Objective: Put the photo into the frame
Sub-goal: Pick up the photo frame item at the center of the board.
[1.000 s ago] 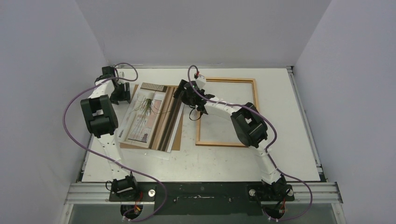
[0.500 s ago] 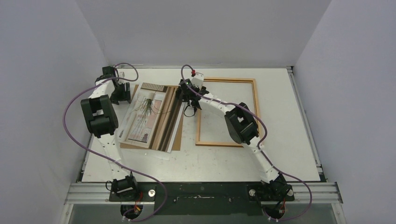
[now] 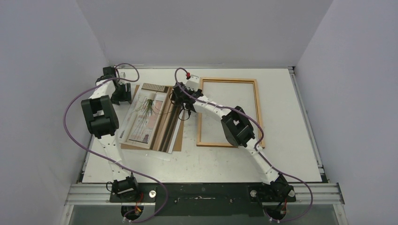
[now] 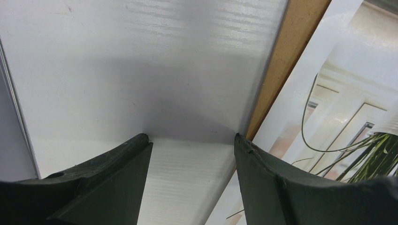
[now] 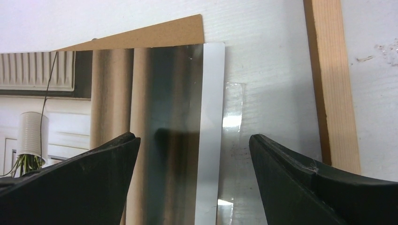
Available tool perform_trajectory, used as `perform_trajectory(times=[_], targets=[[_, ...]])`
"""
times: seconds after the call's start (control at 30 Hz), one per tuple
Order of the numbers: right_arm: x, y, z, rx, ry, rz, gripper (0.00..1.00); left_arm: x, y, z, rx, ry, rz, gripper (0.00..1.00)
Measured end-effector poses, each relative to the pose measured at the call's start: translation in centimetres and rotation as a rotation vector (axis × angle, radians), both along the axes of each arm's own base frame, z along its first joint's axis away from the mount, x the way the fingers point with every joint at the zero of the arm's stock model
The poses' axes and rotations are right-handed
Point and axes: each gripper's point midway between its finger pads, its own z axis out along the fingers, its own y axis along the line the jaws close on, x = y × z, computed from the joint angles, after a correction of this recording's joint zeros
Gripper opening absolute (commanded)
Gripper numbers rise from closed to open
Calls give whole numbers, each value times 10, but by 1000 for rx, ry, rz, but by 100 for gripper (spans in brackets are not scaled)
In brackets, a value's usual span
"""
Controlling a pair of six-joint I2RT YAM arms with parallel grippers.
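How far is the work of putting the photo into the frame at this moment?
Nothing is done yet: the photo lies face up on the brown backing sheet, beside the frame, which holds no print. In hand: the right gripper hovers open over the photo's right edge; the left gripper is open by the backing sheet's edge. Left: grip the photo, carry it over, lay it in the frame.

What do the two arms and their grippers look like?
Both the left arm and right arm have slim white links joined by bulky black joint housings. A purple cable loops loosely along each. The left gripper and right gripper each have two matte black fingers, broad and tapering to blunt tips. No markings show.
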Motion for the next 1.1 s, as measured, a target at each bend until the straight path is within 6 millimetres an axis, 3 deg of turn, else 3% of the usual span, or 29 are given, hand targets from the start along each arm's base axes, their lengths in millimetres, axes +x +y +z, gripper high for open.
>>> perform_trajectory(times=[0.23, 0.53, 0.77, 1.1], targets=[[-7, 10, 1, 34, 3, -17, 92, 0, 0, 0, 0, -7, -1, 62], [-9, 13, 2, 113, -35, -26, 92, -1, -2, -1, -2, -13, -13, 50], [-26, 17, 10, 258, -64, 17, 91, -2, -3, -1, -3, -11, -38, 43], [-56, 18, 18, 403, -74, 92, 91, -2, -4, -1, -5, -9, -54, 41]])
